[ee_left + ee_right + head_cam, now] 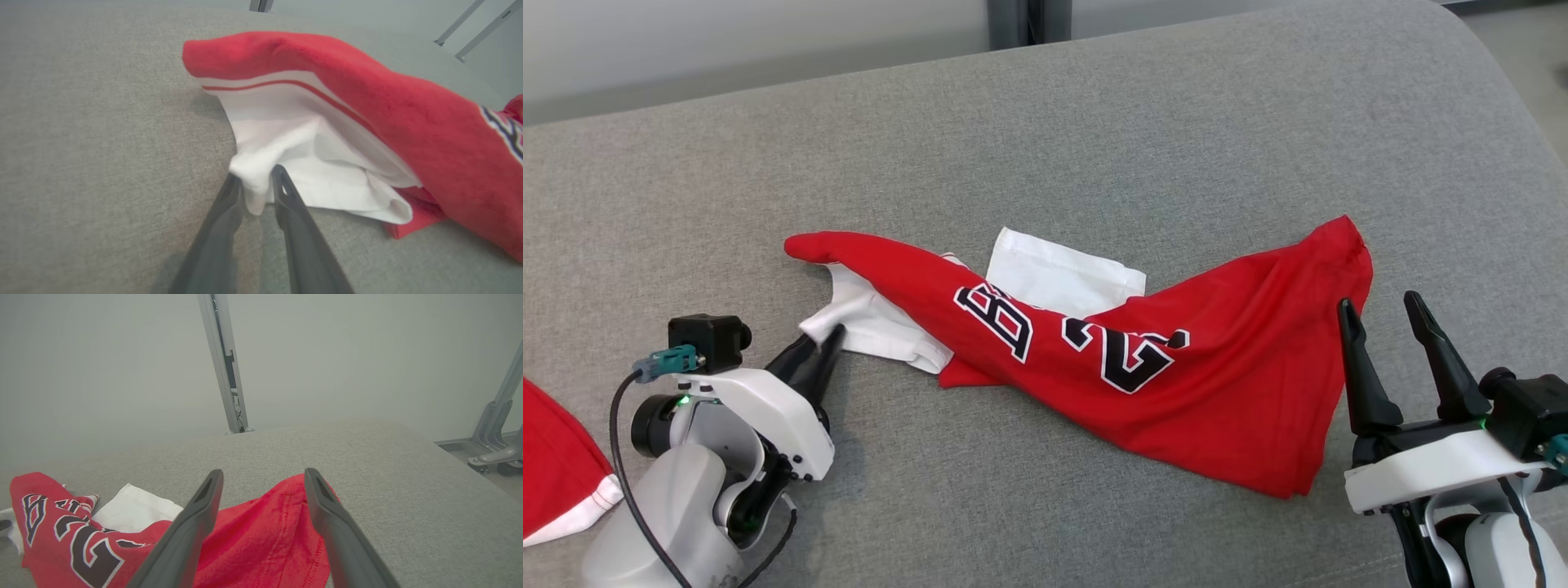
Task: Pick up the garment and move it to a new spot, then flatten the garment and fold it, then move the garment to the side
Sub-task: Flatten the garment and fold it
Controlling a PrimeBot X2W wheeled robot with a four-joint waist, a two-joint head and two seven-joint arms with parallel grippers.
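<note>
1. At the lower left of the head view, the left gripper (829,335) has its two dark fingers pinched on a white fold at the left end of the garment. In the left wrist view the left gripper (255,179) has that white fold bunched between its tips.
2. At the lower right, the right gripper (1376,300) stands with its fingers spread and nothing between them, tips just beside the garment's wide red end. The right wrist view shows the right gripper (263,473) over the red hem.
3. A second red cloth with a white edge (556,465) lies at the lower left corner.
4. The crumpled red and white jersey garment with black lettering (1176,376) lies mid-frame on the grey woven fabric surface (1094,122). Its long axis runs left to right, dropping toward the lower right. The narrow end points left and the broad end right.
5. A grey metal post (1029,20) stands at the top edge.
</note>
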